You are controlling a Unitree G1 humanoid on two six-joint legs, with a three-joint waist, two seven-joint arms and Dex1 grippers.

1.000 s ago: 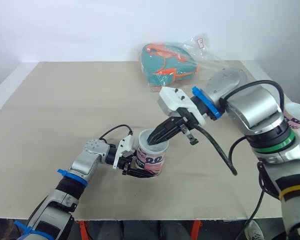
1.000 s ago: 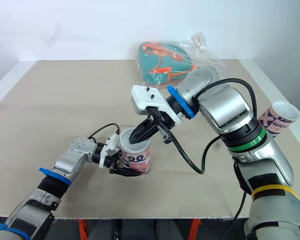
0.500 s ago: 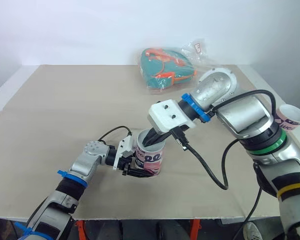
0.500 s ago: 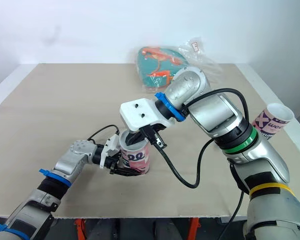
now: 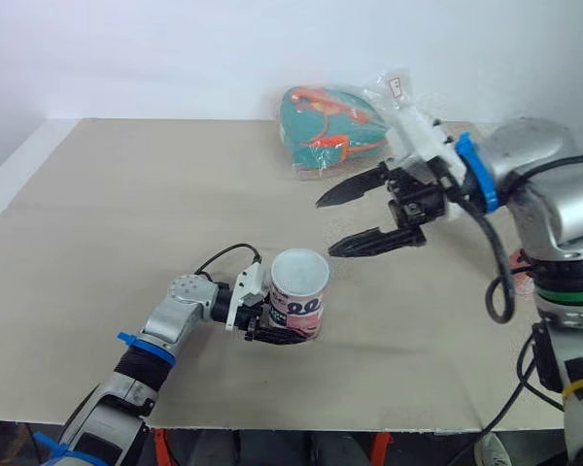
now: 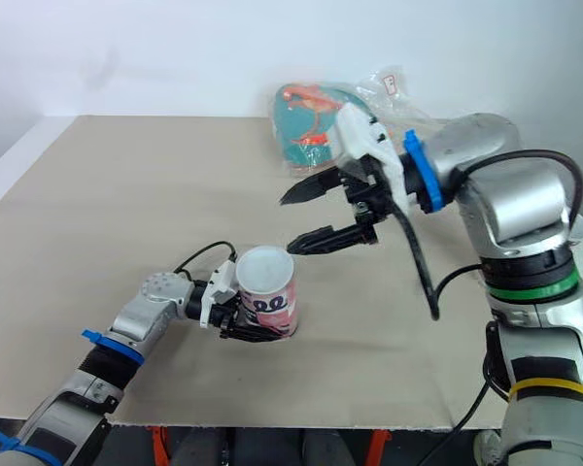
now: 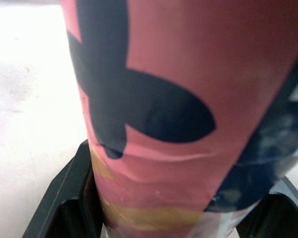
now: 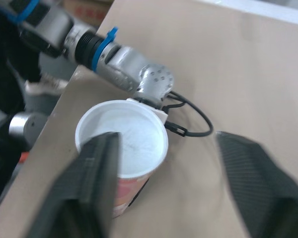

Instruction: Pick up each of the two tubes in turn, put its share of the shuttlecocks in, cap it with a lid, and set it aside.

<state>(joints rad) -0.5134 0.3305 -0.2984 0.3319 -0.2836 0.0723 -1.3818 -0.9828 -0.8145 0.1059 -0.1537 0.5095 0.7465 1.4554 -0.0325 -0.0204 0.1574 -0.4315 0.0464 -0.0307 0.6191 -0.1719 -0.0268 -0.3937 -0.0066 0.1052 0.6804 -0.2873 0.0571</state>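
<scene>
The right end effector (image 5: 326, 228) had drawn back to the right, spread and empty, leaving a white round lid (image 5: 300, 274) on the pink printed tube (image 5: 297, 301). The left end effector (image 5: 277, 335) pinched that tube at the near middle of the beige worktop (image 5: 126, 214). To my eye it wanted carrying aside upright and slowly.

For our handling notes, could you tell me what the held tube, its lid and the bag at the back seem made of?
The tube: likely printed cardboard, matte; a faint crease crosses its pink wall. The lid: probably plastic, white, smooth, with a raised rim. The bag: clear plastic film, glossy and crinkled, over a teal item.
</scene>
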